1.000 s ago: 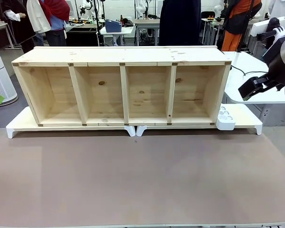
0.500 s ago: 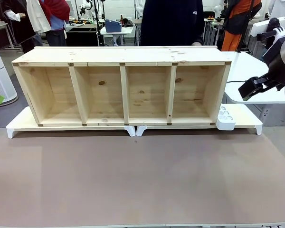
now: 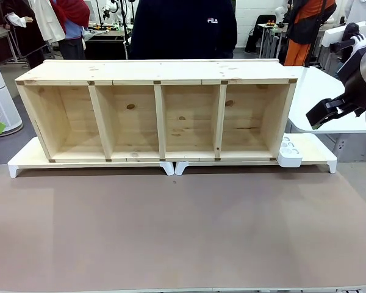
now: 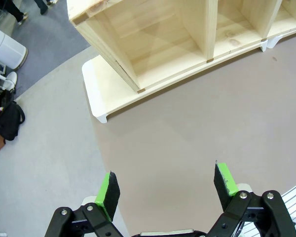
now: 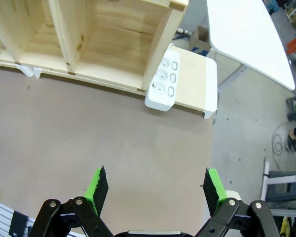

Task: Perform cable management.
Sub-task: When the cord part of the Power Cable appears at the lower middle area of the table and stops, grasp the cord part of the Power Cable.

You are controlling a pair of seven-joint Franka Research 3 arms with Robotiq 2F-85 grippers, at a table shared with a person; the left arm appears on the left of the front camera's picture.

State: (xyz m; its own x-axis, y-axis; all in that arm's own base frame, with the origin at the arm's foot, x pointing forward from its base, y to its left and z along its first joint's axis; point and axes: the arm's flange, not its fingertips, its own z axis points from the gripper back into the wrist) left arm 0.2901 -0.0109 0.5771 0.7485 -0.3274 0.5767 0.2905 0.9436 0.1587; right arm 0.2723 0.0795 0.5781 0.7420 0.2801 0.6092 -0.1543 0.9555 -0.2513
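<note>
L gripper (image 4: 166, 183) & R gripper (image 5: 155, 186): both spread wide, holding nothing, above brown tabletop (image 5: 89, 133). Wooden shelf (image 4: 153, 44) ahead of each, its bays showing bare wood. White socket block (image 5: 163, 79) beyond R gripper, just beside shelf end. Cable: can't tell where.

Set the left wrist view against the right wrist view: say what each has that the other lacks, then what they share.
Left wrist view: the left gripper, open above the tabletop, the left end of the shelf on its white base, and a black bag on the floor.
Right wrist view: the right gripper, open, the socket block at the right end of the shelf, and a white table beyond.
Shared: the shelf with its open compartments, and the brown tabletop.
</note>
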